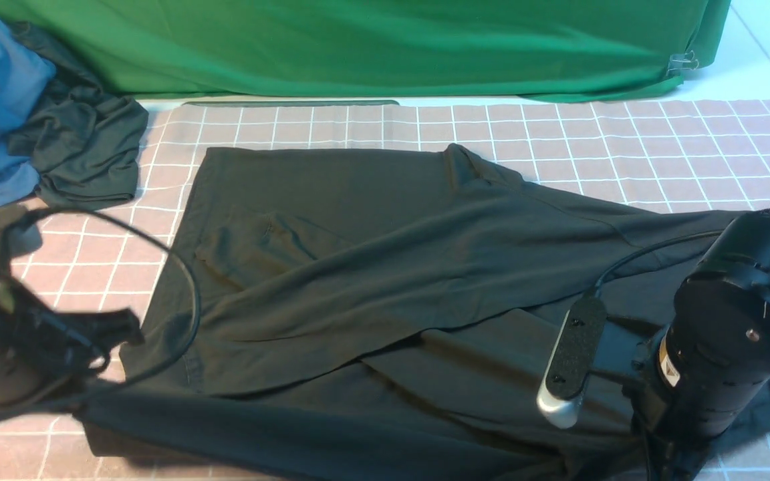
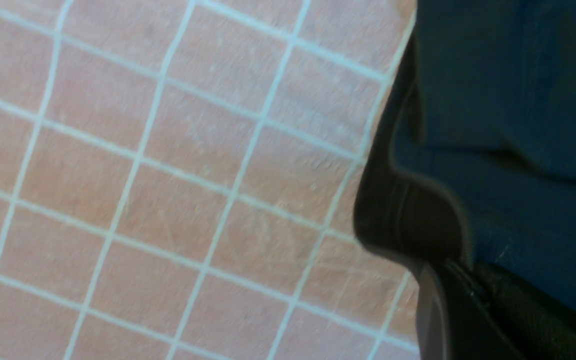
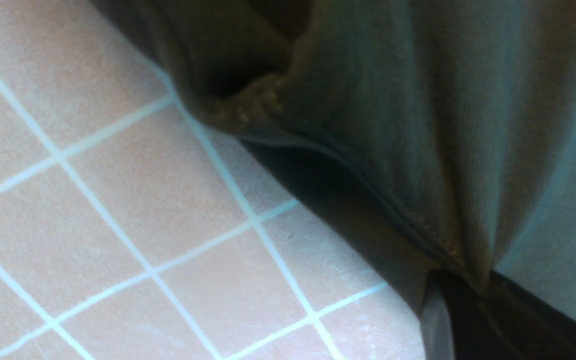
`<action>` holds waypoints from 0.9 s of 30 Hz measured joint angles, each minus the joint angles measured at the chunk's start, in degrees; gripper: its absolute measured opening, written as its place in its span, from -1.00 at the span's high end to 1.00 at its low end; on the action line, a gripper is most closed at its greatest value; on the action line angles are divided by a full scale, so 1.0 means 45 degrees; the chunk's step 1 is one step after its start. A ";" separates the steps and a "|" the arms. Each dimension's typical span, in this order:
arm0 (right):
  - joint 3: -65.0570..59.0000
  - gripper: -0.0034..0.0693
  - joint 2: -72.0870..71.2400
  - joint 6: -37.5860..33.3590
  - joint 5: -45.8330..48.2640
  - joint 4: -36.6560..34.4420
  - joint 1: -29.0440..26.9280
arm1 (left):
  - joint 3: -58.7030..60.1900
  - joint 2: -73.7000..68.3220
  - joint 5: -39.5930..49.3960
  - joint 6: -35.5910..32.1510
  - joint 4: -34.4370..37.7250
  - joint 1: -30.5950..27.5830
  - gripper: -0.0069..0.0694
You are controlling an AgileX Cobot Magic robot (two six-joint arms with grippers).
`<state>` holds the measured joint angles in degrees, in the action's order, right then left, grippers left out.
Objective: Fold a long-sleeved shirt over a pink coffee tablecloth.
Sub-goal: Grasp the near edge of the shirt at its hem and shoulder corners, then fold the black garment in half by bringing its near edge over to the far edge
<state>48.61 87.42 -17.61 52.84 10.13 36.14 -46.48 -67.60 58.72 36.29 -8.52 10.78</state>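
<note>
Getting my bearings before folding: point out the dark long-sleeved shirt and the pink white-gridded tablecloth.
dark long-sleeved shirt [image 1: 358, 267]: front view, its middle.
pink white-gridded tablecloth [image 1: 625, 140]: front view, bare far-right part.

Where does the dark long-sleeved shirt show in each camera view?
Front view: long-sleeved shirt spread across the centre to the near edge.
Left wrist view: shirt fills the picture's right side.
Right wrist view: shirt bunched, picture's upper right.
Shared landmark: pink tablecloth, white grid, in all three.

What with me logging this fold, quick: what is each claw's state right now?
Left claw: closed on the hem of the long-sleeved shirt.
Right claw: closed on a bunched edge of the long-sleeved shirt.
</note>
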 joint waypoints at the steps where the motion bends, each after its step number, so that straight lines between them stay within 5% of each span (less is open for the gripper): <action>1: 0.0151 0.76 0.0000 -0.0125 -0.0011 -0.0039 -0.0250 | -0.0382 -0.0431 -0.0100 0.0072 0.0000 0.0000 0.74; 14: 0.3248 0.76 0.1024 -0.2138 0.0139 -0.1256 -0.3419 | -0.5178 -0.4370 -0.0352 0.0042 0.0214 -0.0270 0.74; 27: 0.7694 0.76 0.4378 -0.2806 0.0176 -0.1270 -0.4024 | -0.9440 -0.7896 -0.0352 -0.0774 0.1326 -0.1273 0.74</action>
<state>83.24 107.12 -30.23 53.63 4.41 18.04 -88.96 -103.14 57.14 32.81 -2.56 5.05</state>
